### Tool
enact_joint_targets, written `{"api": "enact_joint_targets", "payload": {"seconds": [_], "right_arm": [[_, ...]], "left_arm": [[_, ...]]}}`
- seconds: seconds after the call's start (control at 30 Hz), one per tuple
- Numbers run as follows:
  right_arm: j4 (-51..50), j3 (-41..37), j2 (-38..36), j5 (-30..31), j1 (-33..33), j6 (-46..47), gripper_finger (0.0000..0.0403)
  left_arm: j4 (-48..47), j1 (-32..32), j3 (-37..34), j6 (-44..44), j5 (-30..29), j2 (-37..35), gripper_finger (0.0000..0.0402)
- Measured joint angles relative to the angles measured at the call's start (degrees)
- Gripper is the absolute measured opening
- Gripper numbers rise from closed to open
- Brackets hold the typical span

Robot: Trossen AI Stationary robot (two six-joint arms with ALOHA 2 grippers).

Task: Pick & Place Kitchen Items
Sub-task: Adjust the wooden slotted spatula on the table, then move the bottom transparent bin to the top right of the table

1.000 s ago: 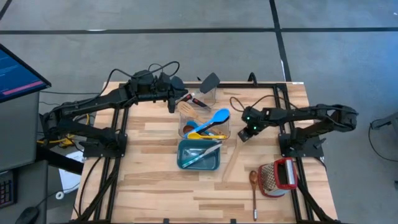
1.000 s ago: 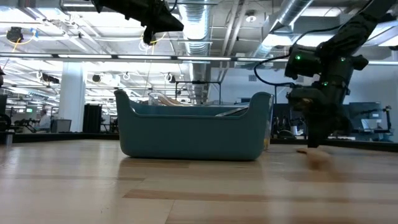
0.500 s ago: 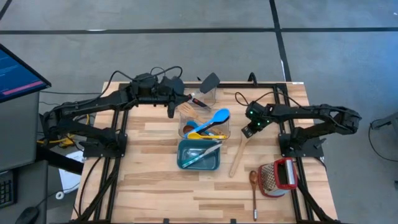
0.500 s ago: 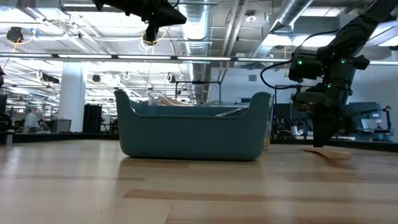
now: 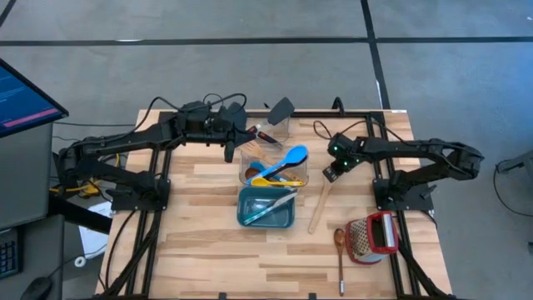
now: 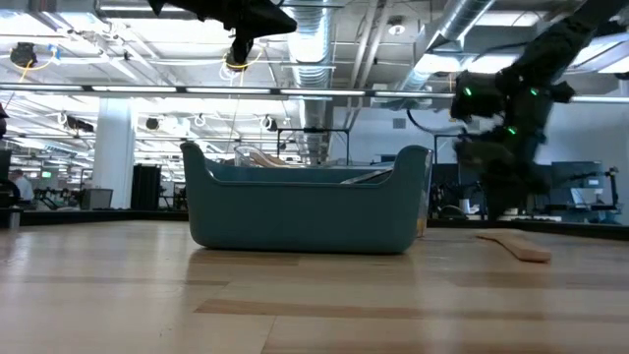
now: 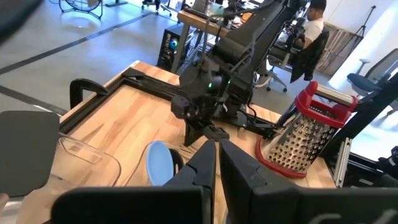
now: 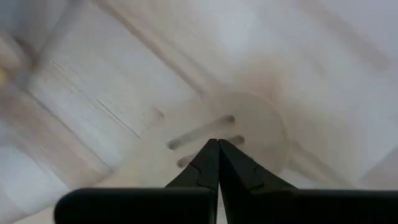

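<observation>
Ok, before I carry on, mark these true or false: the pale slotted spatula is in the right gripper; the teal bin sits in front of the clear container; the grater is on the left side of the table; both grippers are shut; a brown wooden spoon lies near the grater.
1. The pale slotted spatula is in the right gripper. False: it lies flat on the table, and the gripper is above its slotted end, empty.
2. The teal bin sits in front of the clear container. True.
3. The grater is on the left side of the table. False: it lies on the right side, near the front.
4. Both grippers are shut. True: the left gripper too.
5. A brown wooden spoon lies near the grater. True.
</observation>
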Motion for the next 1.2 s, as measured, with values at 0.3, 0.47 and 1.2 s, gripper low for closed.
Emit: {"api": "enact_joint_targets", "payload": {"seconds": [0.3,0.47,1.2], "right_arm": [[-4.8,8.6,-0.9,-1.8,0.0,-2.3,0.0000],[-7.6,12.8,-0.9,-4.7,1.1,-0.8,0.0000],[-12.5,21.7,-0.8,-5.1,6.7,18.0,0.0099]], "left_arm": [[0.0,0.0,0.0,0.0,0.0,0.0,0.0007],[-0.2,0.0,0.0,0.0,0.0,0.0,0.0007],[-0.9,0.0,0.0,0.0,-0.7,0.0,0.0007]]}}
